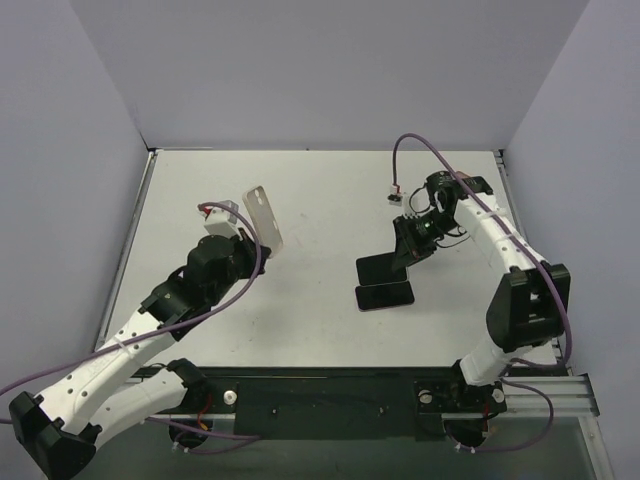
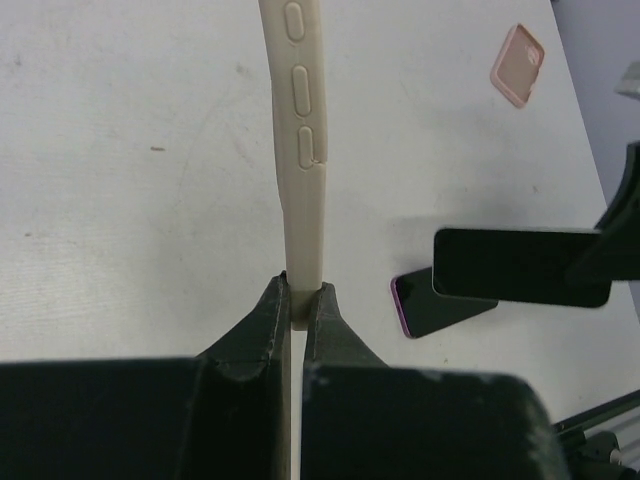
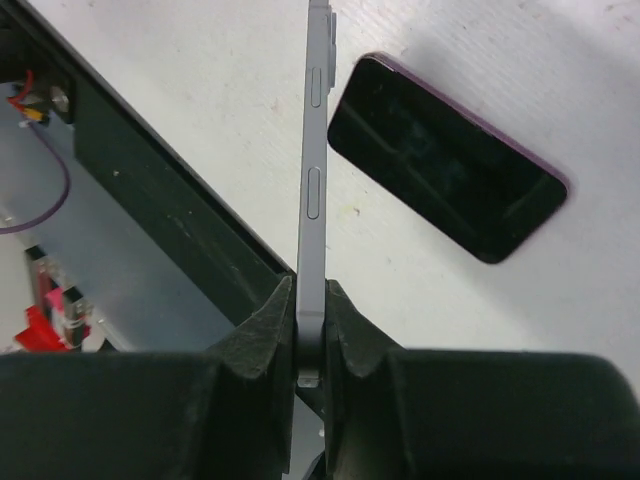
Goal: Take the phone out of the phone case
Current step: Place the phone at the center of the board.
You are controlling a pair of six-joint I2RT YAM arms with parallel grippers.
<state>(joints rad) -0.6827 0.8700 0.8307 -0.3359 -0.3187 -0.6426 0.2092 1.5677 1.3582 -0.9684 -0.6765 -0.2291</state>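
At nine o'clock over the table (image 1: 320, 190), left gripper (image 2: 303, 300) pinches the empty phone case (image 2: 300, 200); at three o'clock, right gripper (image 3: 310, 295) clamps the phone (image 3: 318, 150) edgewise; so thin a hold could slip, dropping it onto the spare phone (image 3: 445, 170).

I can read no text, brand, number or sign in any view. The phone case (image 2: 300, 200) clamped in my left pincer (image 2: 298, 300) shows only unmarked raised buttons. The phone (image 3: 316, 180) held edge-on in my right pincer (image 3: 310, 300) shows plain side keys, and the second phone (image 3: 445, 170) lying just beyond that pincer has a dark screen
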